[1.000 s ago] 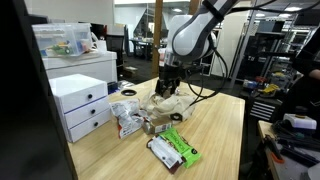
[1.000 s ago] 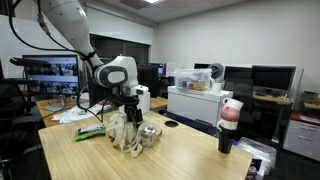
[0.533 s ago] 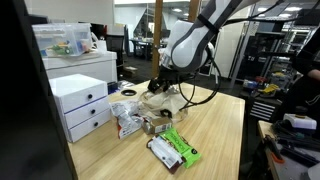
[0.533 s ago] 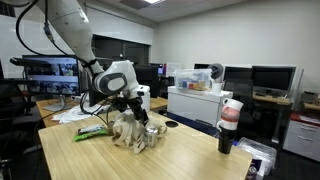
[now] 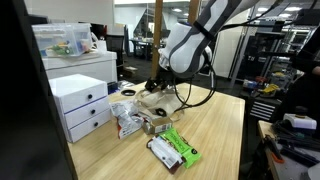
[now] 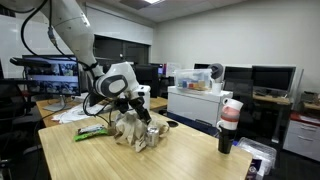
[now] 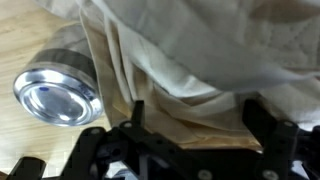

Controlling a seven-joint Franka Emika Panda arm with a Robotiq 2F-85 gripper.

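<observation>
Jaws released, spread wide over the crumpled beige cloth [image 7: 200, 50] on the counter [image 5: 215, 125]; a shiny round tin [image 7: 57, 95], perhaps a lid, at nine o'clock.

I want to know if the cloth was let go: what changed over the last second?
The arm tilted over, carrying the gripper sideways above the beige cloth. The cloth heap, tall a second ago, has slumped lower and wider. The jaws stayed wide open throughout, with no grip visible. The metal can shifted and turned; the green packet and white drawers stayed put.
</observation>
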